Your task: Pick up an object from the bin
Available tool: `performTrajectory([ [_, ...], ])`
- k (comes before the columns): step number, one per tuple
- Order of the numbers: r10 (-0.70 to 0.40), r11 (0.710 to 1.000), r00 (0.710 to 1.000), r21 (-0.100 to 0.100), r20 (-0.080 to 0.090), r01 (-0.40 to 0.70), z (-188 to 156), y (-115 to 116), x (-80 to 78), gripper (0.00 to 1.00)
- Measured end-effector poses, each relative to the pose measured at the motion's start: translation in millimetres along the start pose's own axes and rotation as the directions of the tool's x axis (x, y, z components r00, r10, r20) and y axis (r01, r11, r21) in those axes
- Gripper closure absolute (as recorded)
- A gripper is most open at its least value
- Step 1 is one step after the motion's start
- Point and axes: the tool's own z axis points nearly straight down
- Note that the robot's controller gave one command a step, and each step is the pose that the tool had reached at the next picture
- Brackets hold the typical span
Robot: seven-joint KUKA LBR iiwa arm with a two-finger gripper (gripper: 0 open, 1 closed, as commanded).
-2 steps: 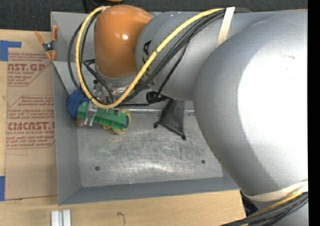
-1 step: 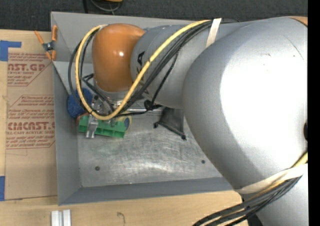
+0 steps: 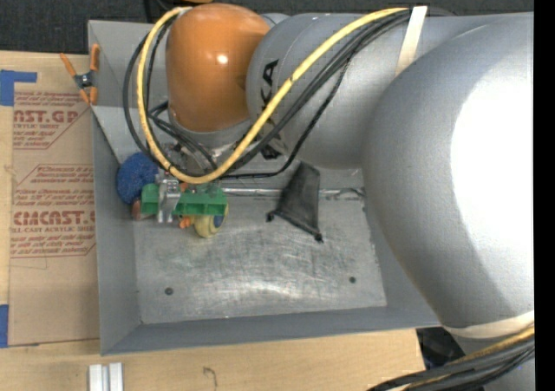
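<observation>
From above, the gripper (image 3: pixel 172 200) hangs low in the far left part of the bin (image 3: pixel 260 275), just under the orange cover (image 3: pixel 212 64) on the wrist. Its small metal end comes down right at a green block (image 3: pixel 205 204), which lies on the bin floor close to the far wall. Whether the gripper is open or closed cannot be told, because the cover and a loop of yellow and black cables (image 3: pixel 286 90) hide most of it. Nor can it be told whether the metal touches the green block or only hangs in front of it. A second bit of green shows just left of the gripper, and it is unclear whether that is a separate piece or part of the same block. Further left, touching that green bit, lies a blue ball (image 3: pixel 133 176), partly cut off by the cables. Just below and right of the gripper, against the near edge of the green block, sits a small cream round thing (image 3: pixel 206 225) with a tiny orange piece (image 3: pixel 184 222) beside it; neither shape is easy to make out. Well to the right of the gripper lies a black wedge-shaped thing (image 3: pixel 300 201), apart from the rest. The thick grey arm (image 3: pixel 451 164) covers the far right part of the bin and hides that part of the floor. The near floor is bare scratched metal.
</observation>
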Motion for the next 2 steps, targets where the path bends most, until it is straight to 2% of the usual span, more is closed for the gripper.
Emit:
performTrajectory([
  [1,-0.021,1.0,1.0,-0.006,0.016,0.021,19.4,-11.5,-5.1,1.0],
  [2,-0.023,1.0,1.0,0.0,-0.003,0.023,-6.4,-15.0,0.9,1.0],
])
